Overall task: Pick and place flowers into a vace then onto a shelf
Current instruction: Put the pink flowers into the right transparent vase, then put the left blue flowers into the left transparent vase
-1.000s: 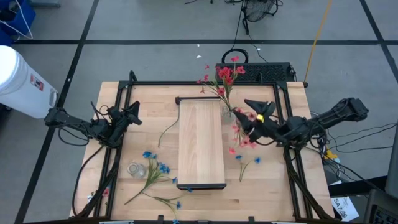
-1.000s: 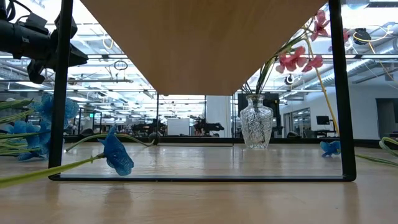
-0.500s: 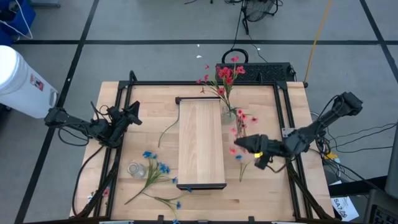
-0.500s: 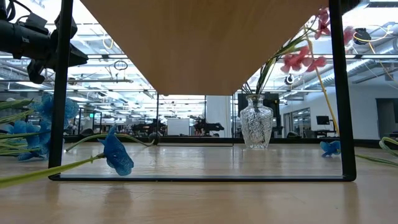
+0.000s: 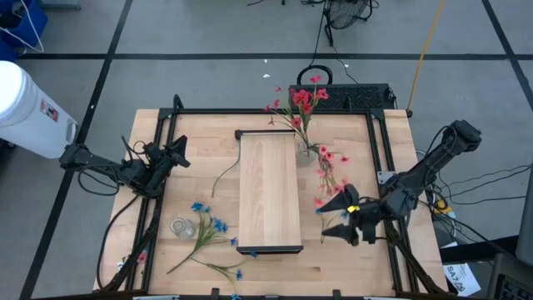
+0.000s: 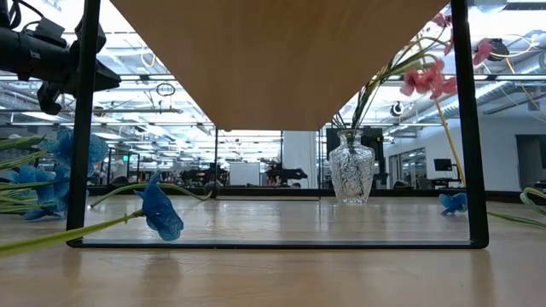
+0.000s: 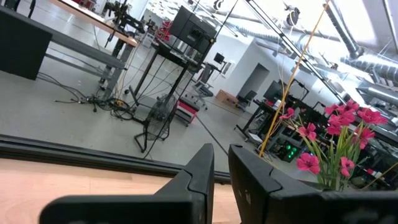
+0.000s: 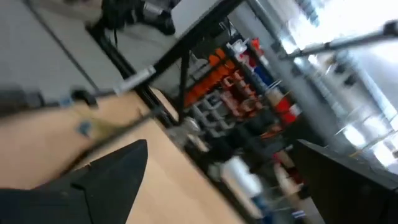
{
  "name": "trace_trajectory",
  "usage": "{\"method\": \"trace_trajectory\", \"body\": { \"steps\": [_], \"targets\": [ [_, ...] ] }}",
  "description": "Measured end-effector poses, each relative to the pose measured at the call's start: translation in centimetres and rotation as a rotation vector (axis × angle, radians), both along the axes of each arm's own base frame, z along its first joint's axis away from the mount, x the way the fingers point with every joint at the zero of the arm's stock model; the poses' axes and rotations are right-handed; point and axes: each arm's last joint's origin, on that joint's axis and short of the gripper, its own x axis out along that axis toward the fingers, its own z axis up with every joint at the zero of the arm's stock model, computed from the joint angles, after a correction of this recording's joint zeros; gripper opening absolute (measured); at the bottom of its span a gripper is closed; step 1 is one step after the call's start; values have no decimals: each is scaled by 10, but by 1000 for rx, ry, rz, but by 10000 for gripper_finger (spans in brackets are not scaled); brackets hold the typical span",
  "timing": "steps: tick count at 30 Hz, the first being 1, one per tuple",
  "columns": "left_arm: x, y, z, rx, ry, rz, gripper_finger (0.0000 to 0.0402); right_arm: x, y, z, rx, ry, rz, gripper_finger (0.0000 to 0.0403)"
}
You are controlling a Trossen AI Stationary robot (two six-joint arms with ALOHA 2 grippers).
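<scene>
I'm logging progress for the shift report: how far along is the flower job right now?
Partly done. Red flowers already stand in the glass vase beside the shelf. The right claw is open and empty above a loose stem; the left claw waits slightly open at the table's left. Blue flowers lie unpicked, and the vase isn't on the shelf.

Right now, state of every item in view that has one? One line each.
Left claw: slightly open, empty, parked over the table's left side.
Right claw: open, empty, above the table right of the shelf.
Glass vase: upright, holds red-pink flowers.
Small jar: empty, on the table.
Blue flowers: lying loose on the table.
Shelf: nothing on it.
</scene>
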Motion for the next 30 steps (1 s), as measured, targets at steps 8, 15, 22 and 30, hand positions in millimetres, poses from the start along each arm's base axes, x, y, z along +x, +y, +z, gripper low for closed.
{"method": "trace_trajectory", "body": {
  "steps": [8, 15, 22, 30],
  "targets": [
    [0, 0, 0, 0, 0, 0, 51, 0, 4, 0, 361, 95, 86, 391],
    [0, 0, 0, 0, 0, 0, 51, 9, 12, 3, 626, 75, 155, 391],
    [0, 0, 0, 0, 0, 0, 51, 36, 21, -4, 763, -92, 154, 391],
    [0, 0, 0, 0, 1, 0, 51, 70, 11, -28, 925, -104, 72, 391]
  ]
}}
